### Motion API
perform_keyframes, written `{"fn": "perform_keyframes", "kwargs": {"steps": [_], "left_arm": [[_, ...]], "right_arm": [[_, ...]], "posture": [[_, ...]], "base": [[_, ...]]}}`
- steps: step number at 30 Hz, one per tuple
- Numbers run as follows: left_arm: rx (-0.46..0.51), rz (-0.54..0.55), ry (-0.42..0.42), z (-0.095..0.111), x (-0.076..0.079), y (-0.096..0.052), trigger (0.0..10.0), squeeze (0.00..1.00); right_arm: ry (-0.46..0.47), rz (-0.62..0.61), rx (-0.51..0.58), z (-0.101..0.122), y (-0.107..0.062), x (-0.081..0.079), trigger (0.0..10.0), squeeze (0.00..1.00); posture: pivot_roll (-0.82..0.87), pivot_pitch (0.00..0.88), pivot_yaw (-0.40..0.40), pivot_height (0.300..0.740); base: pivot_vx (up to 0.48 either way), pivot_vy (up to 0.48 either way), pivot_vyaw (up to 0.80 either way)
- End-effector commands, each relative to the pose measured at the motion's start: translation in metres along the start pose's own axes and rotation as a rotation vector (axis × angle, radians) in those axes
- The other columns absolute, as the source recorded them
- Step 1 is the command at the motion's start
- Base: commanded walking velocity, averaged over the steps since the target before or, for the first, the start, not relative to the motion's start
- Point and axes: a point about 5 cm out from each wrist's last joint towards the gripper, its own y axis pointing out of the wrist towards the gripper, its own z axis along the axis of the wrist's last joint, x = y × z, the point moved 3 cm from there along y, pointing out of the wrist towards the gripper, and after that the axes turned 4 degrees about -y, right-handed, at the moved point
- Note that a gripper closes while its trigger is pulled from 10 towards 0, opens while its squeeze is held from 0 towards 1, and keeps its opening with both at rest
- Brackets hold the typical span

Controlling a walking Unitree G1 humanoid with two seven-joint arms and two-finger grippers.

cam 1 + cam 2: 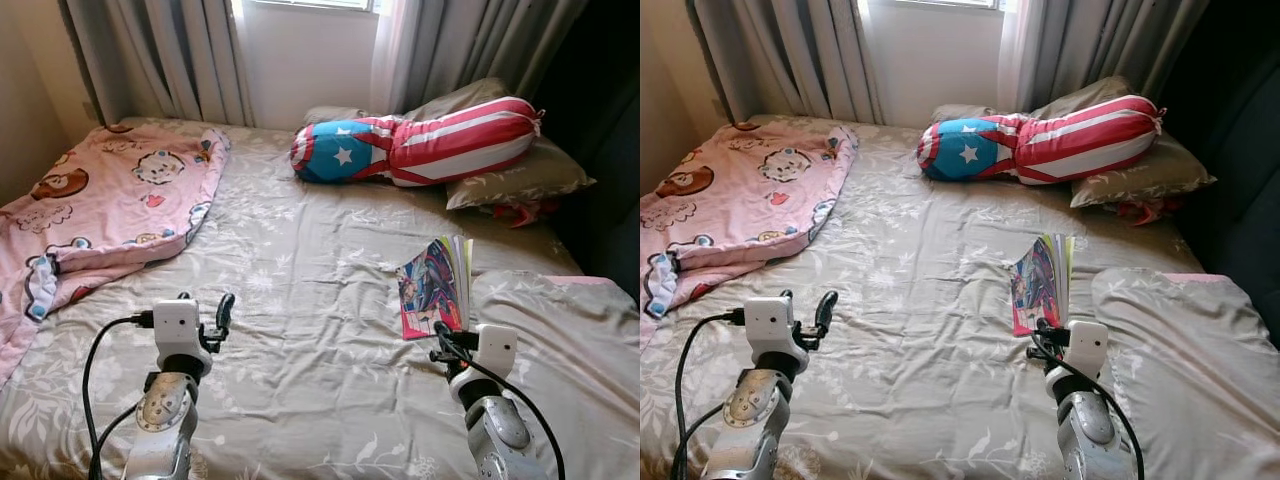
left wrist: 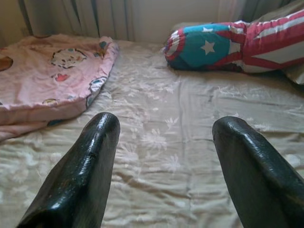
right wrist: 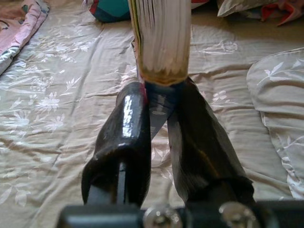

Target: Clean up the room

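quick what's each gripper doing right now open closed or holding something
Left gripper: open, holding nothing, above the bed sheet.
Right gripper: closed on the lower edge of the colorful book.

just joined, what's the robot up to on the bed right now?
It stands at a bed. The right gripper has its jaws shut on the lower edge of a colourful book, holding it upright above the grey floral sheet. The left gripper hovers over the sheet with jaws open, holding nothing. A pink cartoon blanket lies crumpled on the robot's left, and a star-and-stripes bolster rests against the pillows at the head.
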Motion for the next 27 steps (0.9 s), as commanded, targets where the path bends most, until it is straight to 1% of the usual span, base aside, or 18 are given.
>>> {"fn": "perform_keyframes", "kwargs": {"steps": [1, 5, 13, 17, 27], "left_arm": [[0.002, -0.014, -0.013, -0.0013, 0.0058, 0.0012, 10.0, 0.0], [-0.002, -0.021, -0.017, -0.0034, 0.0081, 0.0018, 10.0, 0.0], [-0.002, -0.021, -0.012, -0.0041, 0.007, 0.0028, 10.0, 0.0], [-0.006, -0.021, -0.012, -0.0065, 0.0067, 0.0016, 10.0, 0.0], [-0.006, -0.023, -0.013, -0.0075, 0.0071, 0.0008, 10.0, 0.0]], "right_arm": [[-0.009, -0.002, 0.071, 0.0158, 0.0013, 0.0014, 10.0, 0.0], [-0.006, 0.003, 0.071, 0.0156, 0.0019, -0.0011, 10.0, 0.0], [-0.051, 0.021, 0.023, 0.0081, 0.0019, -0.0038, 10.0, 0.0], [-0.033, 0.022, 0.064, 0.0121, 0.0005, -0.0057, 10.0, 0.0], [-0.037, 0.02, 0.064, 0.0127, 0.0014, -0.0066, 10.0, 0.0]], "posture": [[-0.01, 0.0, -0.08, 0.685], [-0.01, 0.0, -0.078, 0.685], [-0.01, 0.0, -0.078, 0.685], [-0.01, 0.0, -0.079, 0.685], [-0.01, 0.0, -0.081, 0.685]], "base": [[0.0, 0.0, 0.0], [0.0, 0.0, 0.0], [0.0, 0.0, 0.0], [0.0, 0.0, 0.0], [0.0, 0.0, 0.0]]}}
